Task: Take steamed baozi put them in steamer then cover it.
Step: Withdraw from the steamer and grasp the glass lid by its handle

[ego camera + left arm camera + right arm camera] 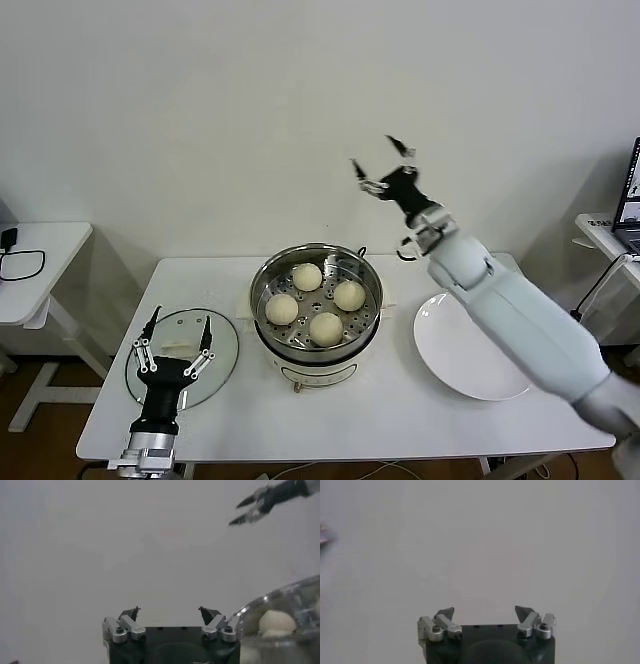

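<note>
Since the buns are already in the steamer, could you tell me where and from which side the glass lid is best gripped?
My judgement: grip the glass lid by its centre knob, coming straight down from above. It lies flat on the table left of the steamer, so its thin rim offers little hold. The left gripper, open, hovers over it; the right gripper is raised, open.

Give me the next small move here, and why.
Probably lower the open left gripper onto the glass lid to grasp it. All four baozi already sit in the uncovered steamer, the plate is bare, and the open right gripper is raised clear.
</note>
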`<act>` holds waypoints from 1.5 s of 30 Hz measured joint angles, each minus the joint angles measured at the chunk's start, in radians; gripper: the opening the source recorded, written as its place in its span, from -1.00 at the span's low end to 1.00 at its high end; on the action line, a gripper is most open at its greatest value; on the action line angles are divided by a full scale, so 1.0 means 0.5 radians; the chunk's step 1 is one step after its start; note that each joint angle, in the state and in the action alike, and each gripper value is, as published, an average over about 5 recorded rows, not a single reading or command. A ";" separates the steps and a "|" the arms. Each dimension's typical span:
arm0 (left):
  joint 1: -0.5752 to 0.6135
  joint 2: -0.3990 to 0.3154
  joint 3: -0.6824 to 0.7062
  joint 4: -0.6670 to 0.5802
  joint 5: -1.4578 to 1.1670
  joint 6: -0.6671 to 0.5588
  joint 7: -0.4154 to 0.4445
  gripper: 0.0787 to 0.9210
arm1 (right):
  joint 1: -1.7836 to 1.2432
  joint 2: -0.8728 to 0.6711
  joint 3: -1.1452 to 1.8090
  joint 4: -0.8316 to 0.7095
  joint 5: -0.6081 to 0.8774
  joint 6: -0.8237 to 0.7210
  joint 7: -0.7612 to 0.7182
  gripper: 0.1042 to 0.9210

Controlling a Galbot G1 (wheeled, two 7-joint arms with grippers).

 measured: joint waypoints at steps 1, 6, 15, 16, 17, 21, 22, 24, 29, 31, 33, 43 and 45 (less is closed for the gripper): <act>-0.007 0.009 -0.007 0.029 0.063 0.003 -0.013 0.77 | -0.080 0.009 0.080 0.010 -0.007 0.011 0.013 0.76; -0.041 0.057 -0.049 0.186 0.427 0.030 -0.076 0.77 | -0.460 0.070 0.433 0.074 -0.046 0.068 0.051 0.76; -0.095 0.150 -0.111 0.466 1.039 0.105 -0.132 0.77 | -1.000 0.194 0.845 0.219 -0.108 0.146 0.052 0.76; -0.104 0.158 -0.112 0.496 1.089 0.112 -0.136 0.77 | -1.047 0.205 0.874 0.233 -0.112 0.150 0.050 0.76; -0.112 0.164 -0.114 0.526 1.137 0.118 -0.140 0.77 | -1.091 0.214 0.903 0.247 -0.115 0.154 0.048 0.76; -0.147 0.171 -0.117 0.637 1.294 0.138 -0.159 0.77 | -1.237 0.246 0.994 0.293 -0.126 0.167 0.037 0.76; -0.156 0.171 -0.117 0.664 1.328 0.143 -0.162 0.77 | -1.267 0.254 1.011 0.300 -0.129 0.170 0.034 0.76; -0.175 0.169 -0.114 0.714 1.390 0.153 -0.168 0.77 | -1.321 0.269 1.041 0.312 -0.137 0.175 0.028 0.76; -0.231 0.165 -0.107 0.830 1.509 0.180 -0.186 0.77 | -1.425 0.297 1.094 0.323 -0.153 0.188 0.008 0.76; -0.256 0.165 -0.104 0.871 1.546 0.192 -0.194 0.77 | -1.452 0.308 1.109 0.323 -0.158 0.193 0.000 0.76; -0.283 0.168 -0.103 0.909 1.578 0.204 -0.200 0.77 | -1.475 0.319 1.120 0.323 -0.161 0.197 -0.007 0.76; -0.411 0.181 -0.087 1.017 1.667 0.243 -0.208 0.77 | -1.542 0.354 1.151 0.306 -0.183 0.215 -0.031 0.76; -0.432 0.180 -0.082 1.036 1.678 0.250 -0.208 0.77 | -1.551 0.354 1.158 0.303 -0.184 0.218 -0.034 0.76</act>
